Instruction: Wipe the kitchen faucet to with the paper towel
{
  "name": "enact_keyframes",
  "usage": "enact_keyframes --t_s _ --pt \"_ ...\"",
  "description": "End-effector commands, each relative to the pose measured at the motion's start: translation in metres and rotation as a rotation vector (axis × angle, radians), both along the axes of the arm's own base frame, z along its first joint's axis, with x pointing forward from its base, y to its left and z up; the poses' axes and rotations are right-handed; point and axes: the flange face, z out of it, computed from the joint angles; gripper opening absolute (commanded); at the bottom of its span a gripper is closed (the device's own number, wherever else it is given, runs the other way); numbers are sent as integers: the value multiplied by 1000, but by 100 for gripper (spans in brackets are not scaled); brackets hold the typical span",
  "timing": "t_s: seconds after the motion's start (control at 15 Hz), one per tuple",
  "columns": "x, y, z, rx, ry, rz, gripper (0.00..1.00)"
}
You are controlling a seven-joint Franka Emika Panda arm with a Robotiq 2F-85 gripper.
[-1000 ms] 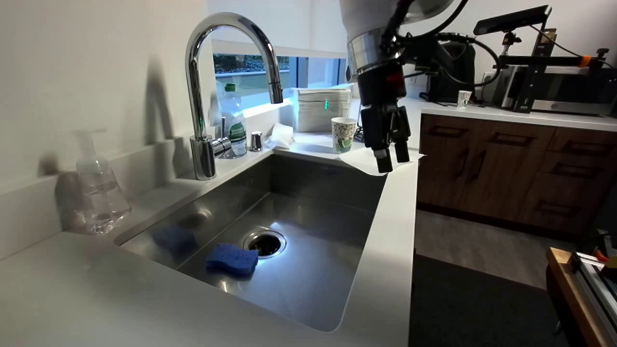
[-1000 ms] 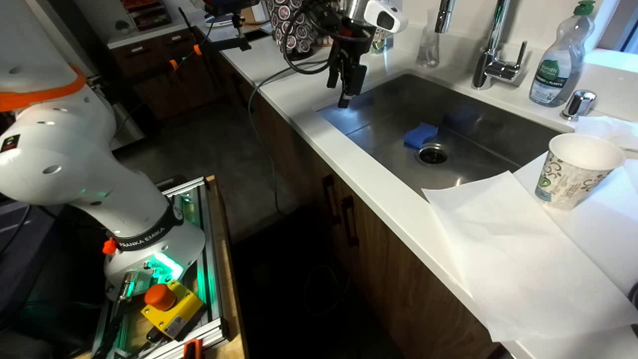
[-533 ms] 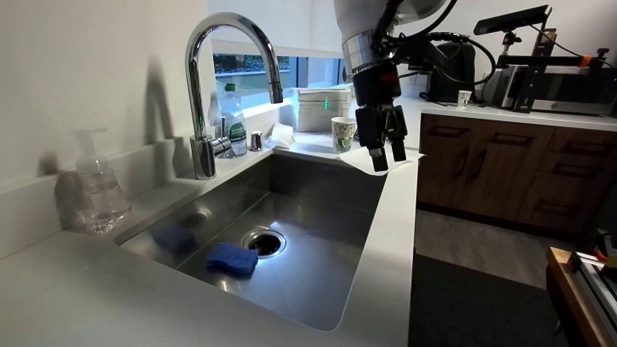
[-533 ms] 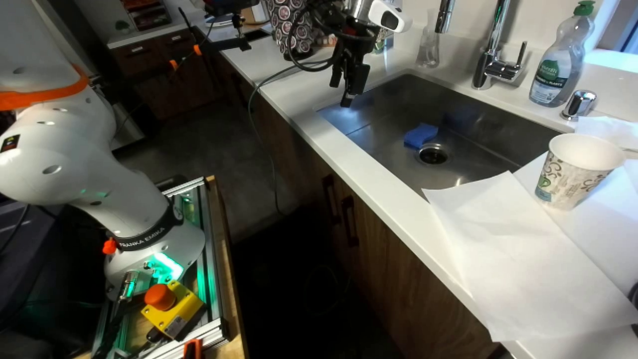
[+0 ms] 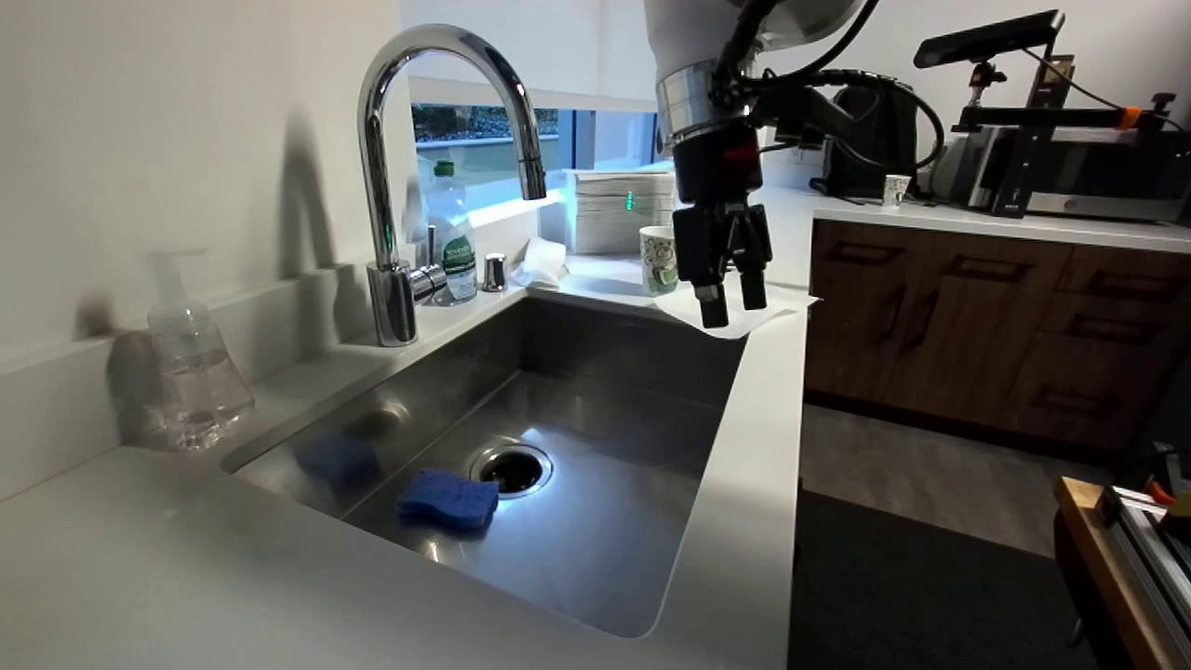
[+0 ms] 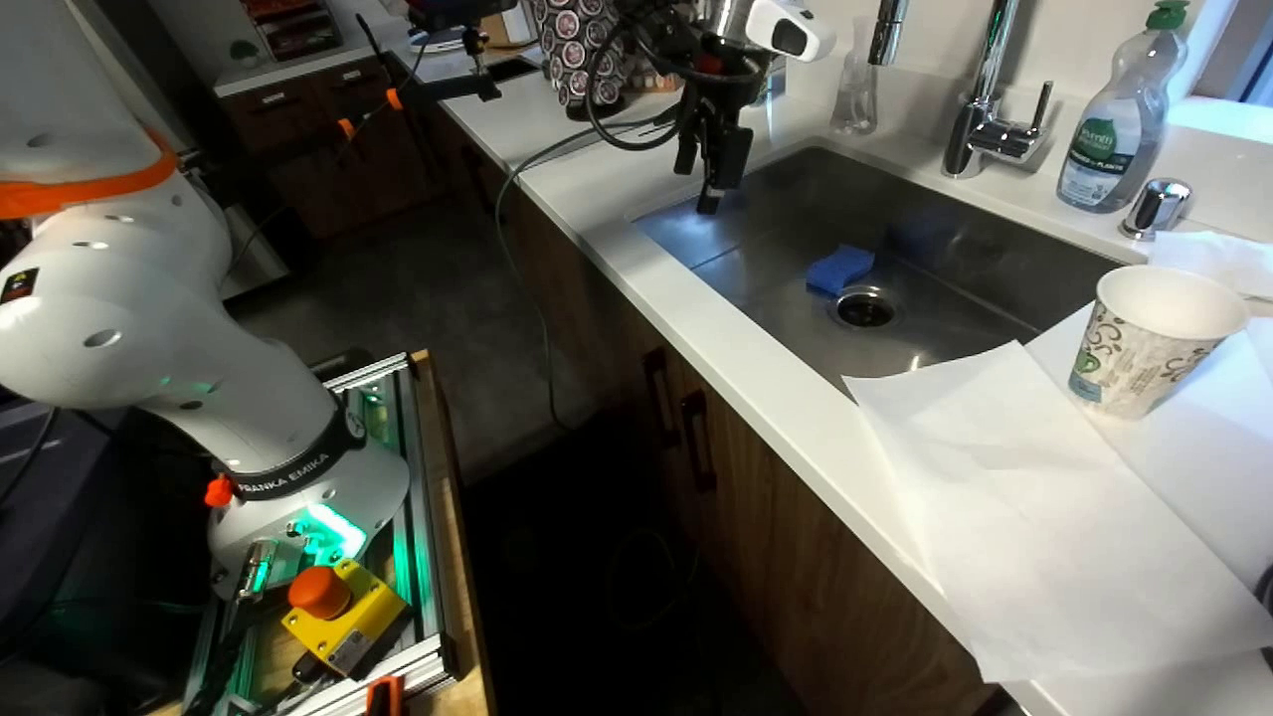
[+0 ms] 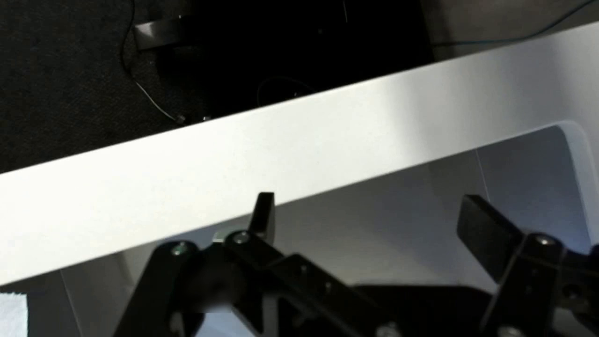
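Observation:
The chrome faucet [image 5: 375,167] with its high arched spout stands behind the sink; its stem [image 6: 970,124] and spout end show in an exterior view. A crumpled white paper towel [image 5: 540,263] lies on the counter at the sink corner, beside the dish soap; it is partly visible in an exterior view [image 6: 1213,261]. My gripper [image 5: 734,307] is open and empty, above the sink near its front edge and apart from both. It also shows in an exterior view [image 6: 696,187]. In the wrist view, the spread fingers [image 7: 369,206] have only sink between them. The faucet is out of the wrist view.
A large flat white sheet [image 6: 1054,507] lies on the counter end, with a paper cup [image 6: 1154,338] beside it. A blue sponge [image 5: 448,500] lies in the sink [image 5: 633,465]. Dish soap [image 5: 451,233] and a clear pump bottle [image 5: 197,381] stand near the faucet.
My gripper has moved a little from the front counter edge further over the sink, leftward in an exterior view. It has stayed open. The faucet, towel and sponge have not moved.

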Motion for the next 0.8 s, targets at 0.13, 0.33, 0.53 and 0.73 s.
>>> enact_keyframes --t_s 0.13,0.33,0.53,0.73 --pt "55 -102 -3 -79 -223 -226 100" --pt "70 -167 -1 -153 -342 -350 100" --pt "74 -217 -7 -262 -438 -424 100" --pt "66 -249 -32 -382 -401 -535 100"
